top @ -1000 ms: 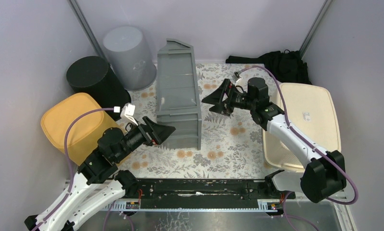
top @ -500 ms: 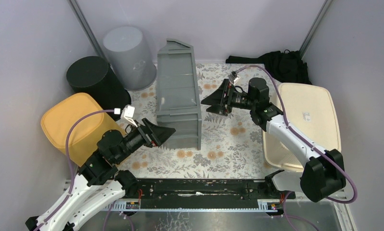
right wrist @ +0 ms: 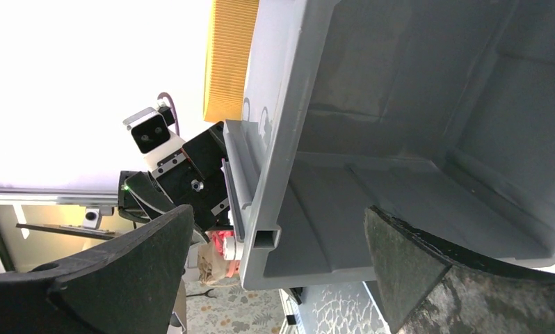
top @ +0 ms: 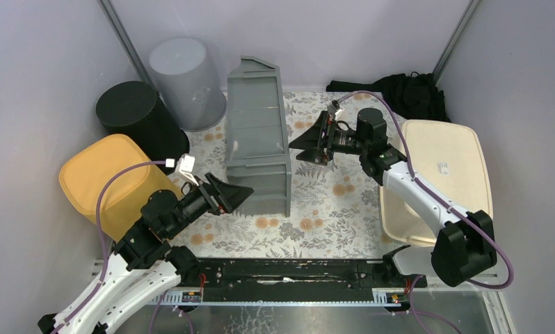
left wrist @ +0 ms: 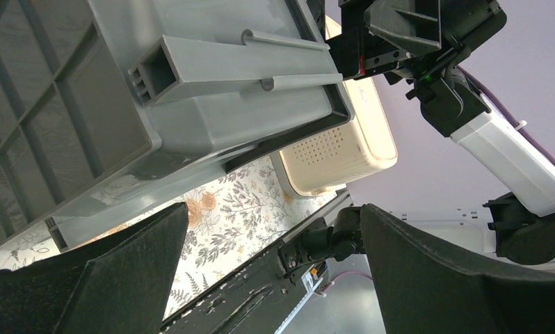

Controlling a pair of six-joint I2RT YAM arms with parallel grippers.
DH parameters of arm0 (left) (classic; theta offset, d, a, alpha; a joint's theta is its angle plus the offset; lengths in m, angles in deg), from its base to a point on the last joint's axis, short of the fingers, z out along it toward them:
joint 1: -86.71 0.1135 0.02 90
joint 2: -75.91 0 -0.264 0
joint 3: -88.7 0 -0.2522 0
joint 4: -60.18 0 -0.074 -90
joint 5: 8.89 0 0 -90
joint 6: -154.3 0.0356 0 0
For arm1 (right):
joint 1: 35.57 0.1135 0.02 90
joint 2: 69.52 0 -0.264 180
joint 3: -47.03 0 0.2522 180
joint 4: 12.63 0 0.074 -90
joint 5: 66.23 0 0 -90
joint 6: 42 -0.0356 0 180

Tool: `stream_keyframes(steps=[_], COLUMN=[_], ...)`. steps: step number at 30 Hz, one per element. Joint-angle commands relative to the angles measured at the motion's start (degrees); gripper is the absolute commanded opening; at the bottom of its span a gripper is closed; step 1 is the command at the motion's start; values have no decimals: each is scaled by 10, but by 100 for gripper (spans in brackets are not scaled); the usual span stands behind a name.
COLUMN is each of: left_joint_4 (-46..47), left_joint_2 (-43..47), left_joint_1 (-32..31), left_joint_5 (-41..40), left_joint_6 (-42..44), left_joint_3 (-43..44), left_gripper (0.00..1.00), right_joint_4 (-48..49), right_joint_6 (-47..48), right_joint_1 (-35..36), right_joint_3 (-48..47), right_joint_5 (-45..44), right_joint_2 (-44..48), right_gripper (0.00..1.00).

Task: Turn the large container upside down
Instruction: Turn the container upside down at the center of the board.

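over the middle of the floral cloth [top: 330,202], in the top view, the large container [top: 257,139] lies tipped on its side. its long axis runs from 12 o'clock to 6 o'clock. its ribbed base faces 9 o'clock and its open mouth faces 3 o'clock. the left gripper [top: 234,195] sits at the container's 7 o'clock corner, jaws spread wide and holding nothing. the right gripper [top: 306,142] hangs on the 3 o'clock side near mid-length. its jaws are likewise wide and empty, and it points toward 9 o'clock at the mouth. both arms are close, the right one at the rim and the left one at the base edge.

from the left wrist, the container [left wrist: 156,104] fills the frame from 9 to 12 o'clock, showing its gridded underside and a hollow rim rail. it lies beyond the open left gripper [left wrist: 273,207], not between the fingers [left wrist: 87,292]. the right arm [left wrist: 497,160] shows at 2 o'clock.

from the right wrist, the container [right wrist: 414,139] shows its bare inside. its near rim lines up with the gap of the right gripper [right wrist: 278,209], though whether it reaches between the fingers [right wrist: 455,278] cannot be told. the yellow bin [right wrist: 229,56] peeks past at 12 o'clock.

the job looks about half done. the mouth likely has to roll on toward 3 o'clock and down, so the coming move turns on the right jaws catching that rim.
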Motion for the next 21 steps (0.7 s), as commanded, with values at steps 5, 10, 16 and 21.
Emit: stream_keyframes(steps=[5,10,16,21], left_joint_4=[23,29,47,49], left_joint_2=[-8,-31,-52,-35], left_joint_1=[3,3,3,3], left_joint_5=[-1,4,9,1], left_joint_6=[8,15,16,12], left_joint_3=[-10,-3,-2,-4], left_gripper=[100,100,100,100], right_joint_4=[68,93,97,96], right_joint_6=[-28,-45,-50,-52], right_joint_1=[-2,-2,-1,-2], right_joint_3=[5,12,-2,-9], right_joint_5=[33,35,42,44], right_joint_2=[-16,-22,-32,-36], right_gripper=[99,99,99,99])
